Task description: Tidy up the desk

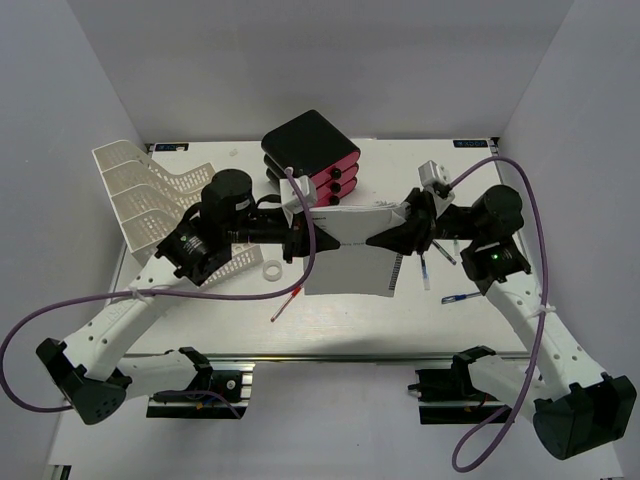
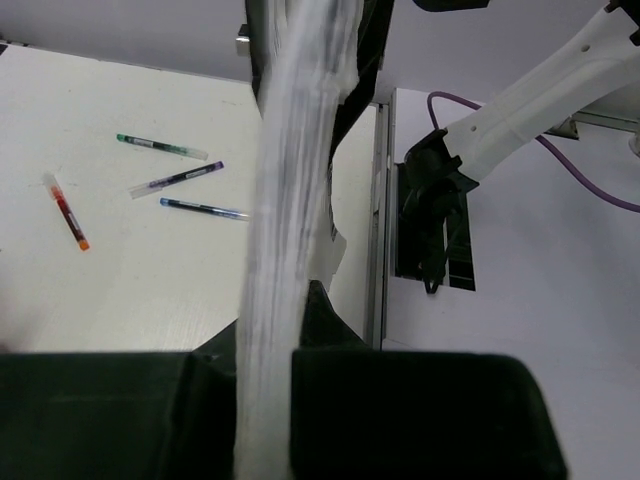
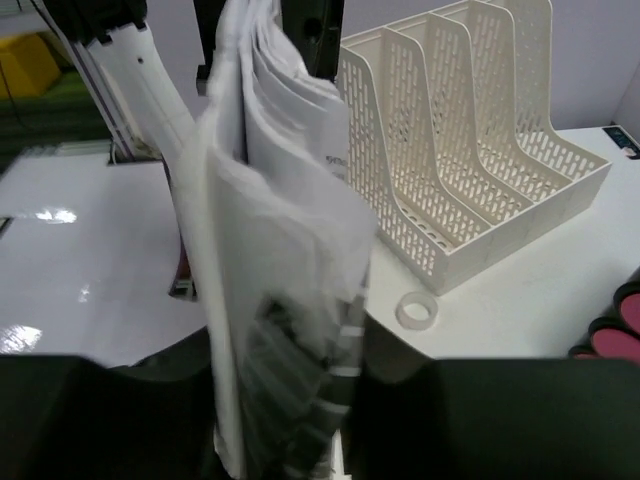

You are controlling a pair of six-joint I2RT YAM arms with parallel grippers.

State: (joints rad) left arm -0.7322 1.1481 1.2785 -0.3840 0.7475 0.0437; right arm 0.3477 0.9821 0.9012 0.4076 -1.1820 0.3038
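A stack of white papers (image 1: 352,258) is held up over the middle of the desk (image 1: 470,325), one end in each gripper. My left gripper (image 1: 298,238) is shut on the stack's left edge. My right gripper (image 1: 376,240) is shut on its right edge. In the left wrist view the papers (image 2: 295,180) run edge-on up from my shut left gripper (image 2: 265,400). In the right wrist view the papers (image 3: 265,230) stand crumpled in my shut right gripper (image 3: 285,420).
A stack of black-and-pink binders stands at the back. A white mesh file tray (image 1: 150,200) lies at the left. A tape roll (image 1: 272,271) and a red pen (image 1: 288,303) lie below the papers. Several pens (image 1: 445,252) and a blue pen (image 1: 460,297) lie at the right.
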